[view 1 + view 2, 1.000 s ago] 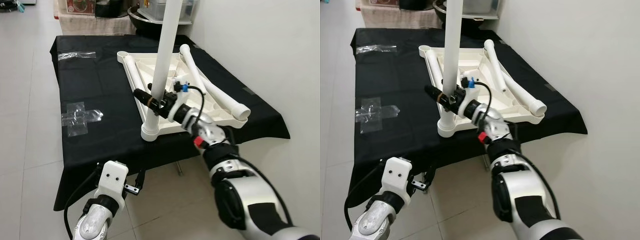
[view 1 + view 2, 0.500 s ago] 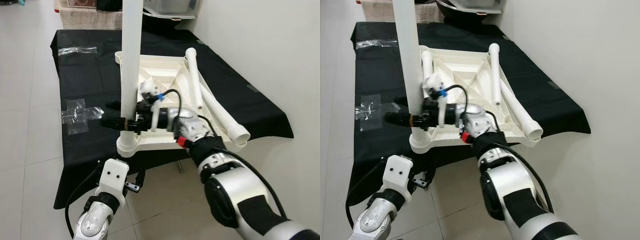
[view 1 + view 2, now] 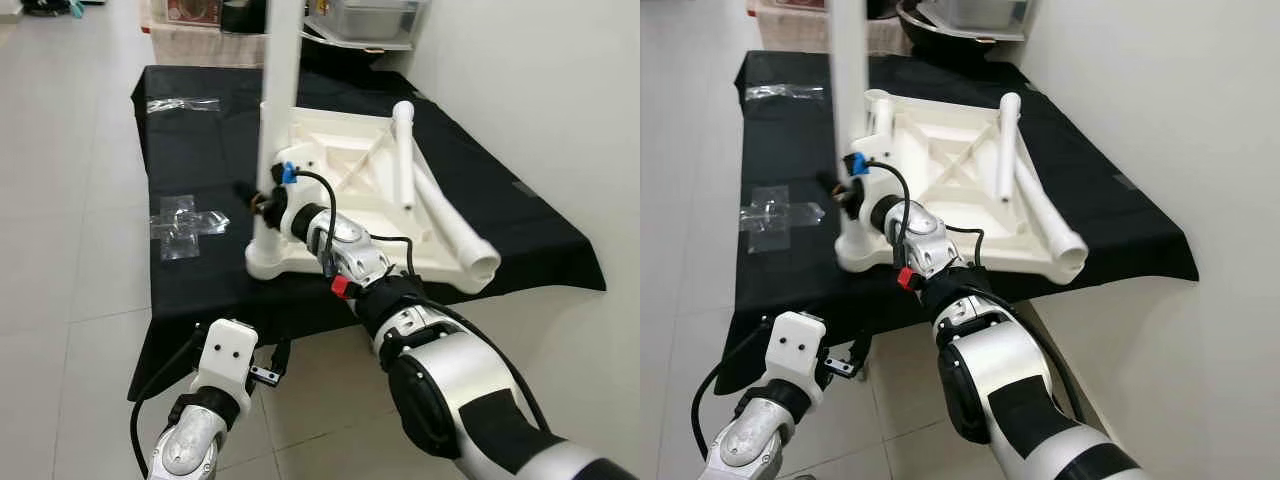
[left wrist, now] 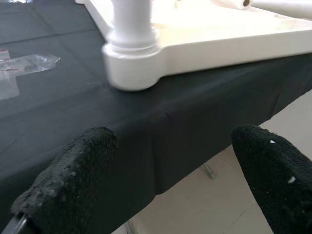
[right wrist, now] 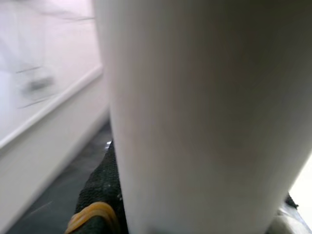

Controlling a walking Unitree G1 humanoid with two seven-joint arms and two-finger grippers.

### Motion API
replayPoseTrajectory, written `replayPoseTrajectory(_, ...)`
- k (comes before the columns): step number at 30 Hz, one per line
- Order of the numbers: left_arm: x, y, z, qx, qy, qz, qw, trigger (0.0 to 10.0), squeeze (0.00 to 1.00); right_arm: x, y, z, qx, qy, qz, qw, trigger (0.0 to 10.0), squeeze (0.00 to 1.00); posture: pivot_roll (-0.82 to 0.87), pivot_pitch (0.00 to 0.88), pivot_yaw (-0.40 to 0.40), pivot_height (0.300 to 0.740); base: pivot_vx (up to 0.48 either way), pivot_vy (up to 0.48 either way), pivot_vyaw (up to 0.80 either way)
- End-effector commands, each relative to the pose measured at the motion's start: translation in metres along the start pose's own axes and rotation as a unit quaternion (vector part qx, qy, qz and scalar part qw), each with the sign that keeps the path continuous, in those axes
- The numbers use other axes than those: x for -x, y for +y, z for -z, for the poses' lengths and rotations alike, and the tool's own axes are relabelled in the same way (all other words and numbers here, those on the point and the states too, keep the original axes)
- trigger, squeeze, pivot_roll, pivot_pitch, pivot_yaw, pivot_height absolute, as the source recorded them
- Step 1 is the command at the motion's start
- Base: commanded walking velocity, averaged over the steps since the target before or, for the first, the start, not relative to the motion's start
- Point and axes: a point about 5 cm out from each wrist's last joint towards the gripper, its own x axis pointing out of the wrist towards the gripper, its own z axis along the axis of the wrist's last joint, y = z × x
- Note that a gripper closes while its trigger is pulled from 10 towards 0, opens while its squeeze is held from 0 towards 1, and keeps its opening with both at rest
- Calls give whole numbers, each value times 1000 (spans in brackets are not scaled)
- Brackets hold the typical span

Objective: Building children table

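White tabletop [image 3: 350, 190] lies upside down—one leg [image 3: 278, 90] upright in its corner socket, three legs [image 3: 430, 190] loose on it.

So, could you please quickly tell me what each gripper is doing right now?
Left gripper: open, holding nothing, in front of the black-clothed table's edge.
Right gripper: shut on the upright white plastic table leg.

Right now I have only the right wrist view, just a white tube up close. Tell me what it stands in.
Observer: The leg stands upright in a corner socket of the upturned tabletop.
Operator: Count the loose legs.
Observer: Three loose legs lie on the tabletop, two on the right side, one on the left.
Operator: Report the left gripper.
Observer: The left gripper hangs low before the cloth's near edge, fingers open, holding nothing.
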Motion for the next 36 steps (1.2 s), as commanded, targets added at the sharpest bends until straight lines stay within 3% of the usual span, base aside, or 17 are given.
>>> replayPoseTrajectory(1,0,-3,1,4,5,6,1000,10000,0,2,-22,-5,8,0,124,992,0,0,126,101,-174,740,0,0,0)
replayPoseTrajectory(6,-1,-3,1,1,5,5,1000,10000,0,9,-20,9,-36,22,229,972,0,0,131,100,-174,740,0,0,0)
replayPoseTrajectory(8,-1,-3,1,1,5,6,1000,10000,0,8,-14,9,-43,17,223,974,0,0,131,102,-172,740,0,0,0)
replayPoseTrajectory(9,-1,-3,1,1,5,5,1000,10000,0,7,-6,9,-46,10,207,977,10000,0,130,102,-171,740,0,0,0)
replayPoseTrajectory(11,-1,-3,2,1,5,5,1000,10000,0,7,1,7,-61,-11,189,980,10000,0,129,102,-173,740,0,0,0)
replayPoseTrajectory(12,-1,-3,2,1,6,5,1000,10000,0,8,1,6,-64,-26,188,980,10000,1000,128,102,-174,740,0,0,0)
replayPoseTrajectory(16,-1,-3,2,2,5,5,1000,10000,0,11,-3,8,-43,-36,202,978,10000,1000,125,103,-174,740,0,0,0)
replayPoseTrajectory(17,-1,-3,2,2,5,5,1000,10000,0,12,-8,9,-32,-38,215,975,10000,0,129,102,-176,740,0,0,0)
replayPoseTrajectory(19,-1,-3,2,2,5,5,1000,10000,0,13,-13,8,-30,-43,219,974,10000,0,129,102,-176,740,0,0,0)
replayPoseTrajectory(25,0,-3,2,1,4,4,1000,10000,0,15,-34,-8,-95,-102,97,985,10000,0,134,101,-177,740,0,0,0)
replayPoseTrajectory(27,0,-2,2,1,5,4,1000,10000,0,13,-32,-9,-155,-91,9,984,10000,0,133,101,-176,740,0,0,0)
replayPoseTrajectory(28,0,-2,2,1,5,3,1000,10000,0,13,-26,-8,-162,-79,-73,981,10000,0,129,103,-175,740,0,0,0)
replayPoseTrajectory(29,-1,-2,2,1,5,4,1000,10000,0,16,-20,-4,-130,-62,-166,976,10000,0,134,100,-176,740,0,0,0)
replayPoseTrajectory(30,-1,-2,2,1,5,4,1000,10000,0,16,-20,-4,-130,-62,-166,976,10000,0,134,100,-176,740,0,0,0)
replayPoseTrajectory(32,-1,-2,2,0,5,3,1000,10000,0,24,-13,5,-78,-31,-282,956,10000,0,135,100,-175,740,0,0,0)
replayPoseTrajectory(33,-1,-2,2,0,5,3,1000,10000,0,24,-13,5,-78,-31,-282,956,10000,0,135,100,-175,740,0,0,0)
replayPoseTrajectory(36,-1,-2,2,0,4,2,1000,10000,0,35,0,19,11,31,-427,904,10000,0,138,97,-177,740,0,0,0)
